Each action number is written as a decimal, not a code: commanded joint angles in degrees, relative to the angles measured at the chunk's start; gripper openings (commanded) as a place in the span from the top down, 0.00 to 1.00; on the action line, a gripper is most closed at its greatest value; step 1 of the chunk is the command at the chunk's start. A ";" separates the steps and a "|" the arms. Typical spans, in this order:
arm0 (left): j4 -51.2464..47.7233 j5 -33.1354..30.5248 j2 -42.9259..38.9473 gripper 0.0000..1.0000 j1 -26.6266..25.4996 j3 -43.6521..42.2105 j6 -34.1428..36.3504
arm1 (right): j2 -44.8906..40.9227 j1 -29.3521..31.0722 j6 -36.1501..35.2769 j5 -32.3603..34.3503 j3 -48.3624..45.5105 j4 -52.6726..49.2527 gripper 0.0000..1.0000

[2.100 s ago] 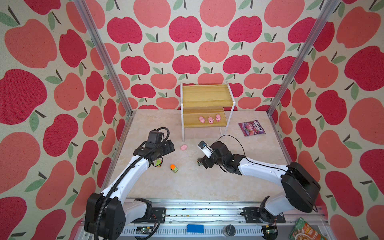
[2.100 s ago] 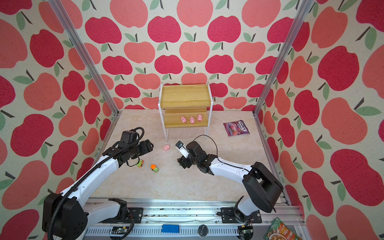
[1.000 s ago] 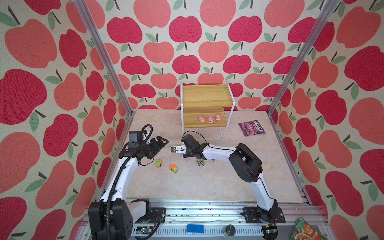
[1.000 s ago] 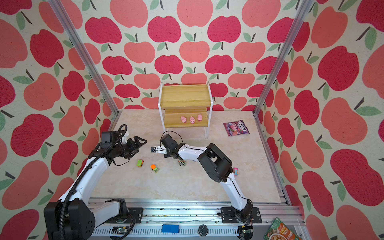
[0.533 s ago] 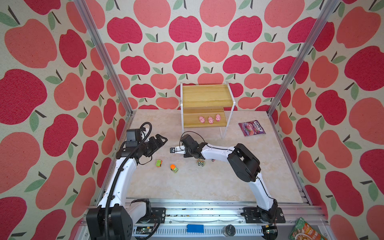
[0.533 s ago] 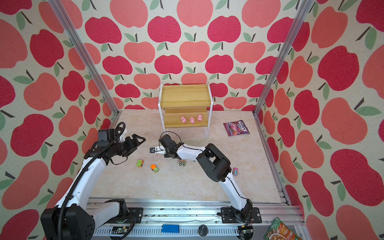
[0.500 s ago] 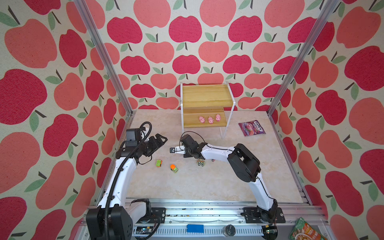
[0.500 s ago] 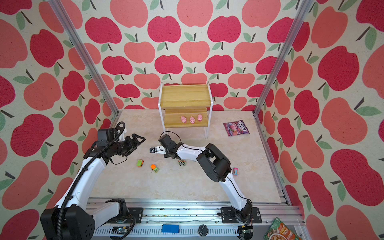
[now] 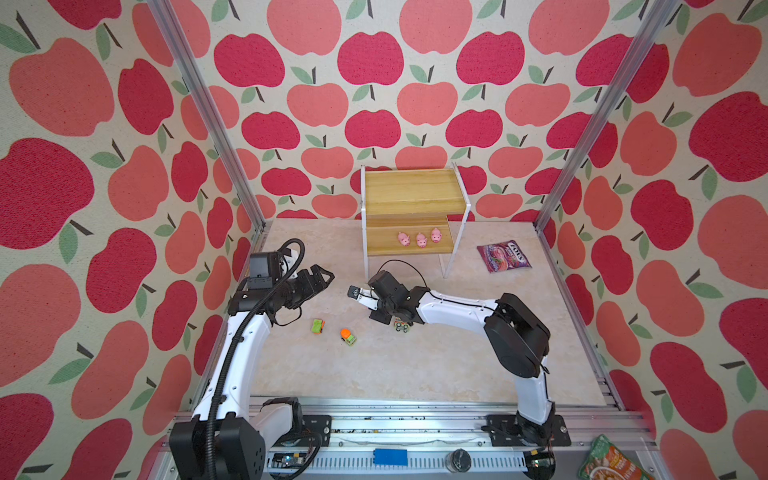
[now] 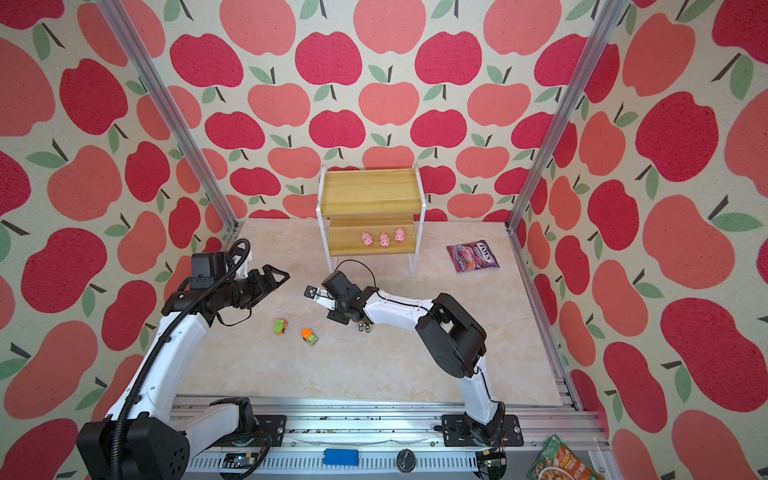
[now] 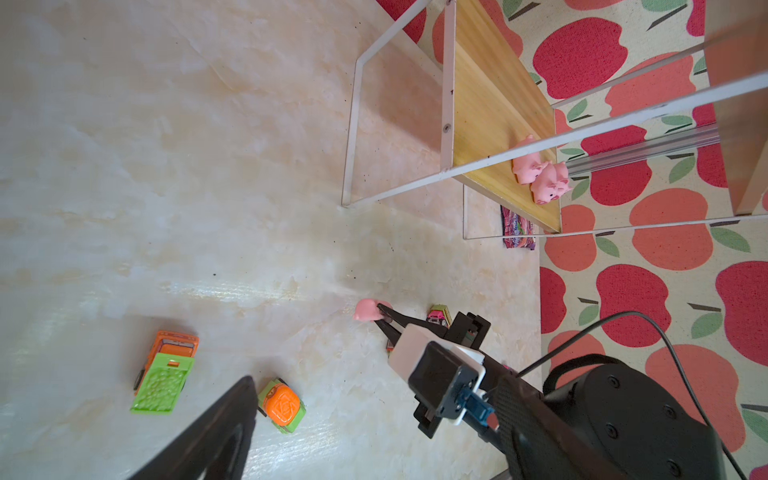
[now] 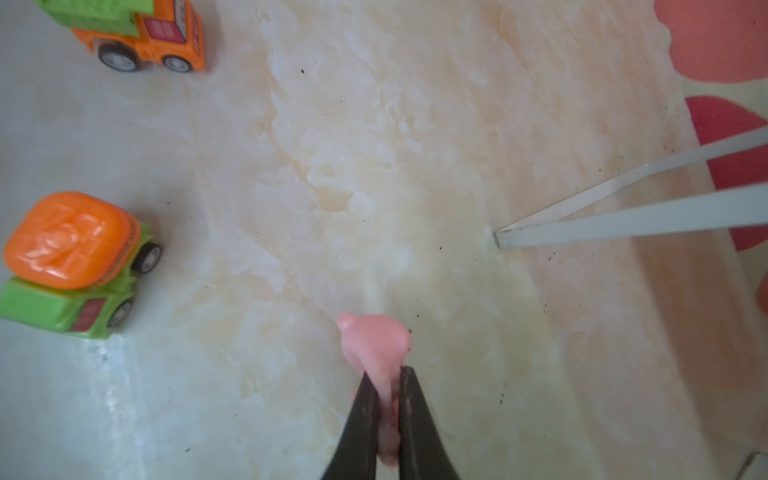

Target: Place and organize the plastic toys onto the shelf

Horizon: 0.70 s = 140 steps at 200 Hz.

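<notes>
Right wrist view: a pink pig (image 12: 374, 345) was pinched at one end between the black fingers (image 12: 365, 411) of the right end effector (image 12: 388, 374). Its long axis ran in line with them, and its rounded bulk pointed away from the wrist, over the table (image 12: 415, 166); head or rump, I could not tell. In both top views the right arm lay low, elbow folded, wrist reaching left in front of the shelf (image 9: 411, 191). There three pink pigs (image 9: 421, 240) stood in a row on the lower board. The left end effector (image 9: 322, 276) hovered opposite, jaws apart and empty. An orange truck (image 9: 318, 326) with a green bed and an orange-topped green car (image 9: 348, 336) sat on the table near both.
</notes>
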 commanded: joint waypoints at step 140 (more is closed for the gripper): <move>1.31 0.65 -5.07 0.10 -2.81 -1.77 1.80 | 0.82 -7.68 54.78 -11.48 -5.40 -0.61 0.75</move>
